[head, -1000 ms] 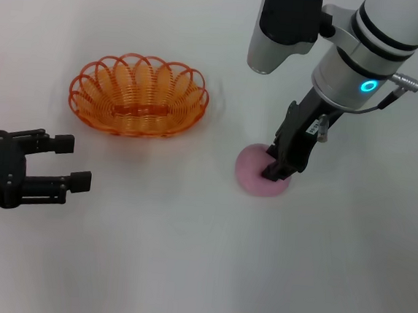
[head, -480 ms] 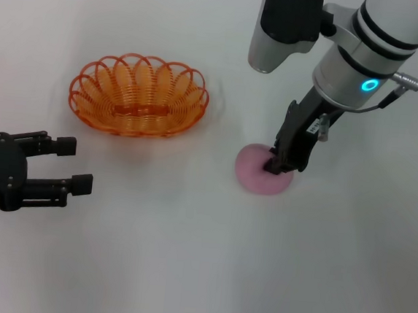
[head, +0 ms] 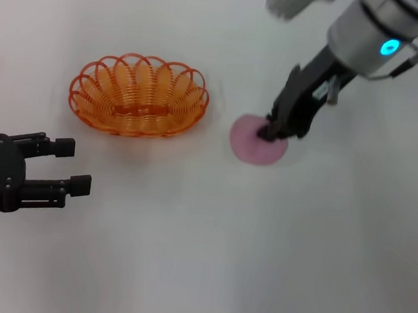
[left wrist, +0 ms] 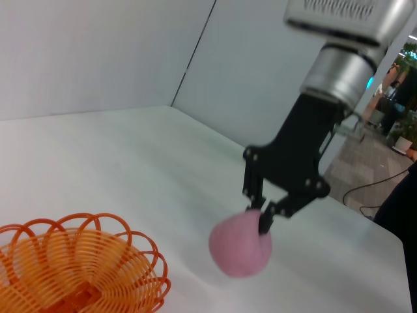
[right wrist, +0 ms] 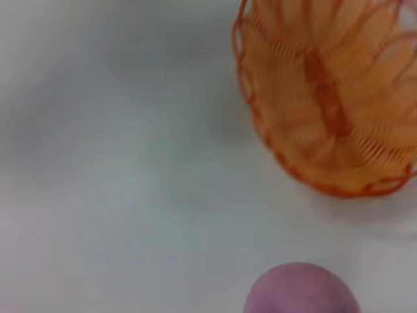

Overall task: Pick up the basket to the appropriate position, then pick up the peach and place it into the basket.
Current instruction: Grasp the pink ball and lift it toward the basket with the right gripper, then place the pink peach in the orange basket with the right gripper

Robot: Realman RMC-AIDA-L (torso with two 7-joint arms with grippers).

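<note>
– Where's the peach (head: 256, 140)?
– Clamped in the right gripper (head: 270, 130) jaws, beside the basket (head: 138, 95) on the counter (head: 202, 236).
– The left gripper (head: 65, 166)?
– Near the basket, jaws wide.

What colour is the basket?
Orange; the basket shows best in the head view.

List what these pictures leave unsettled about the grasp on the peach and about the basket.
- Peach: head view, the right gripper covers its top, so any contact there is hidden; whether it is lifted off the table cannot be told.
- Peach in the right wrist view: cut off by the picture's edge.
- Basket: left wrist view, cut off by the edge; right wrist view, blurred and cropped.
- Left gripper: open near the table's left front, its arm out of frame.
</note>
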